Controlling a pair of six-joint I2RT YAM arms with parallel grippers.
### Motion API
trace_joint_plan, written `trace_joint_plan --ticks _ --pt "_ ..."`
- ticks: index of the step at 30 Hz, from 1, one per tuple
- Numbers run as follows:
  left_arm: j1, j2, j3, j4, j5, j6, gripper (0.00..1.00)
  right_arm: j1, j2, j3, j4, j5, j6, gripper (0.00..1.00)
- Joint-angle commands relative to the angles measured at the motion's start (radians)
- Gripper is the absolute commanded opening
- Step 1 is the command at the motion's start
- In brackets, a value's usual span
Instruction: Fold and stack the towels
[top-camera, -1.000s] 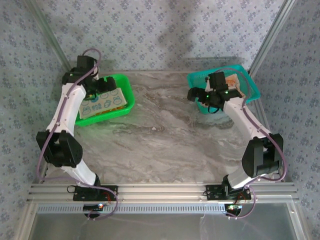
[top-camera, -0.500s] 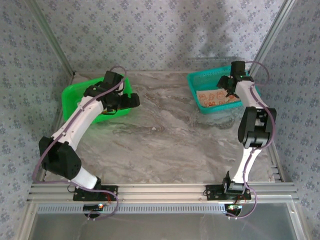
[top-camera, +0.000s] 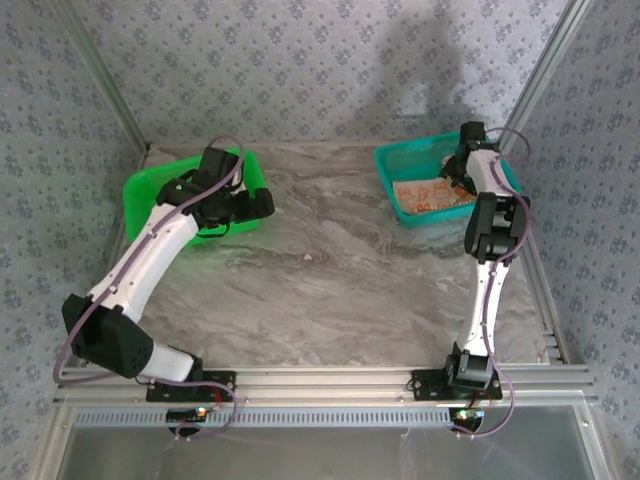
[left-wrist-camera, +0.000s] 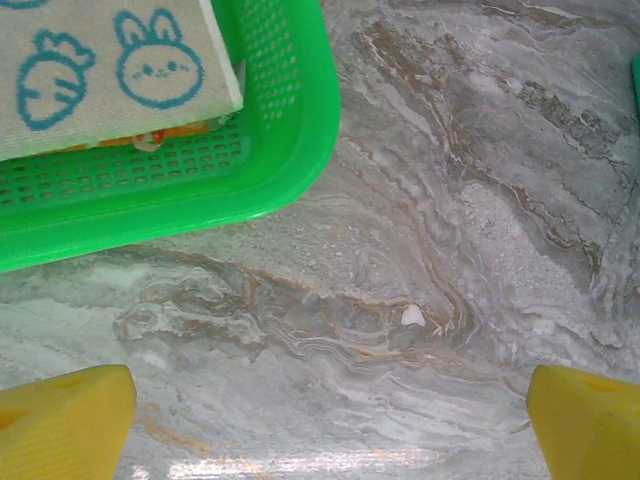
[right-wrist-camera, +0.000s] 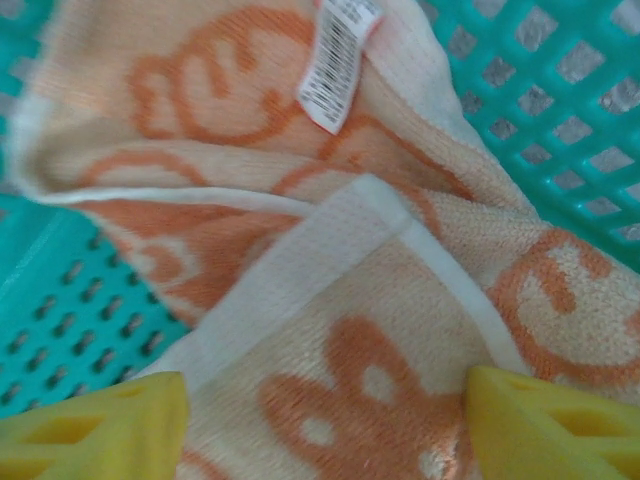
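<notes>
On the left, the bunny towel (left-wrist-camera: 110, 70) lies folded flat in the green basket (left-wrist-camera: 290, 190), with an edge of an orange towel (left-wrist-camera: 175, 135) showing under it. The left gripper (left-wrist-camera: 325, 430) hangs beside the basket over bare table (top-camera: 330, 270), its jaws spread wide and holding nothing. On the right, the peach towel (right-wrist-camera: 350, 330) lies crumpled in the teal basket (right-wrist-camera: 560, 90), and the right gripper (right-wrist-camera: 325, 420) is close above it with jaws apart, not grasping. I judge this cloth light, soft and limp, best pinched at the white hemmed corner (right-wrist-camera: 370, 200) below the label (right-wrist-camera: 335, 65). The marbled table looks smooth and flat, with free room in the middle for folding, and patterned walls (top-camera: 300, 60) close it in.
</notes>
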Motion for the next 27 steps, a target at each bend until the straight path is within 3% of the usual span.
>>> trace_joint_plan --ticks 1,4,6,18,27 --pt "-0.004 -0.048 0.009 -0.04 -0.052 -0.016 1.0 -0.012 0.032 0.056 -0.065 -0.038 0.017 0.48" --pt "-0.004 -0.068 0.017 -0.04 -0.069 -0.015 1.0 -0.014 0.006 0.05 -0.047 -0.031 0.01 0.14" --pt "-0.004 -0.073 0.02 -0.039 -0.068 -0.015 0.99 -0.011 -0.029 0.047 -0.042 -0.015 -0.008 0.0" --pt "0.007 -0.082 0.027 -0.012 -0.043 0.026 1.0 0.081 -0.382 0.027 0.006 0.045 -0.131 0.0" --pt "0.03 -0.107 0.011 0.008 -0.001 0.069 1.0 0.33 -0.654 0.021 0.016 0.025 -0.258 0.0"
